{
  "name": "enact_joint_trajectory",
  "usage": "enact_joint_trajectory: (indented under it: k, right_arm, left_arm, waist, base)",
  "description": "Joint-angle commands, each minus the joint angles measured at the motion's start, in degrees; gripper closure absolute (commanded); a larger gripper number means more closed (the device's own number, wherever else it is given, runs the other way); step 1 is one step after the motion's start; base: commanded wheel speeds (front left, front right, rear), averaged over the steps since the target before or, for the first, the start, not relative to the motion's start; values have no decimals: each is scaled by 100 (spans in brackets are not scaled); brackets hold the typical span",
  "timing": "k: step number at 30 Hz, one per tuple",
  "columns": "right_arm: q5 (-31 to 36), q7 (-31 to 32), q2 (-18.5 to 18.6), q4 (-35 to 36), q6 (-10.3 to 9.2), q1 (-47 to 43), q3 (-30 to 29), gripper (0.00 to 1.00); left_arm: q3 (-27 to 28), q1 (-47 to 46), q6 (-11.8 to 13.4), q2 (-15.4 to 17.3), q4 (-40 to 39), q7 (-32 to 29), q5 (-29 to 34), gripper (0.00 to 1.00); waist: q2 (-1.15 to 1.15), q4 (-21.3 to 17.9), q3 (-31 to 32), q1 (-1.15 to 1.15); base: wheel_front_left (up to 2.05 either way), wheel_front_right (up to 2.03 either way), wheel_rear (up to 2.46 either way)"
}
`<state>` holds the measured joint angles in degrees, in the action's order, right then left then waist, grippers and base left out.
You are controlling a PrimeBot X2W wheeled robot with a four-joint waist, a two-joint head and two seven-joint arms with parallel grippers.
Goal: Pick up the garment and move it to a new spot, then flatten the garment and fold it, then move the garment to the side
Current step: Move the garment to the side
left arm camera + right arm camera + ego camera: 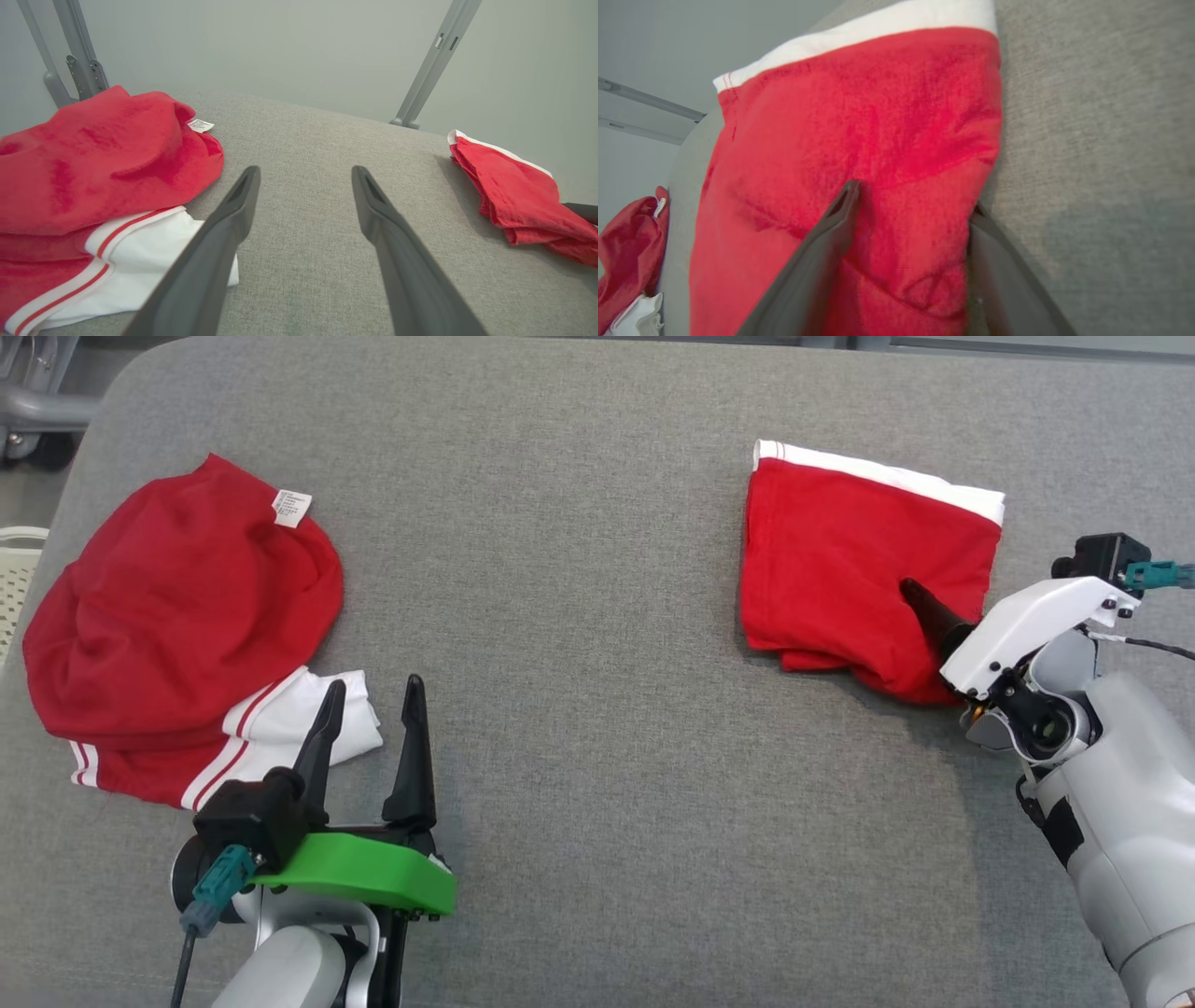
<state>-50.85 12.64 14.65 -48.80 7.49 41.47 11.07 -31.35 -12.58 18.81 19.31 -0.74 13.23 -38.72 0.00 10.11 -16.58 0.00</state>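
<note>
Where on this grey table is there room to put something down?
The middle of the table, between the crumpled garment and the folded garment, is widest. The far strip behind both is bare too. Crowded: the left edge, and around the right tool.

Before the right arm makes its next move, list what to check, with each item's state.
1. The right gripper is open: ok.
2. The folded garment lies flat on the table, folds intact: ok.
3. One right finger lies over the folded garment: ok.
4. The other right finger is under the fabric edge: cannot tell, its tip is hidden.
5. The left gripper is open and empty: ok.
6. The crumpled garment lies apart from the folded one: ok.
</note>
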Motion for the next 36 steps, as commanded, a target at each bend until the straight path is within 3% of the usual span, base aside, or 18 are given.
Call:
enact_joint_trajectory:
  k: [1, 4, 9, 10, 15, 19, 27, 36]
  right_arm:
    - [-99, 233, -26, 43, 0, -149, 45, 100]
    - [0, 618, 406, 320, 1, -23, 111, 100]
    - [559, 1550, 1607, 540, -3, 279, 45, 100]
    - [559, 1550, 1607, 540, -3, 279, 45, 100]
    - [1469, 2193, 2688, 236, -2, 602, -426, 100]
    - [2262, 2601, 3225, 92, -2, 562, -766, 100]
    - [3233, 2851, 3556, 238, -2, 74, -1962, 100]
    - [4415, 2327, 3189, 962, -3, -474, -2880, 100]
  left_arm:
    - [26, 27, -17, -5, 28, 44, -10, 0]
    - [28, -4, -59, -43, 41, 55, -28, 0]
    - [71, -229, -152, -87, 81, 84, -37, 0]
    - [71, -229, -152, -87, 81, 84, -37, 0]
    - [61, -334, -273, -179, 252, 97, -112, 0]
    - [123, -329, -302, -160, 384, 106, -162, 0]
    - [275, -244, -318, -61, 341, 148, -179, 0]
    - [222, -421, -369, -41, 396, 152, -64, 0]
  waist:
    - [0, 37, 28, 0]
    - [0, 63, -14, 0]
    - [0, 257, -279, 0]
    - [0, 257, -279, 0]
    - [0, 438, -430, 0]
    - [0, 563, -440, 0]
    - [0, 539, -650, 0]
    - [0, 366, -819, 0]
  base:
    - [0, 0, 0]
    - [0, 0, 0]
    - [0, 0, 0]
    - [0, 0, 0]
    - [0, 0, 0]
    - [0, 0, 0]
    - [0, 0, 0]
    - [0, 0, 0]
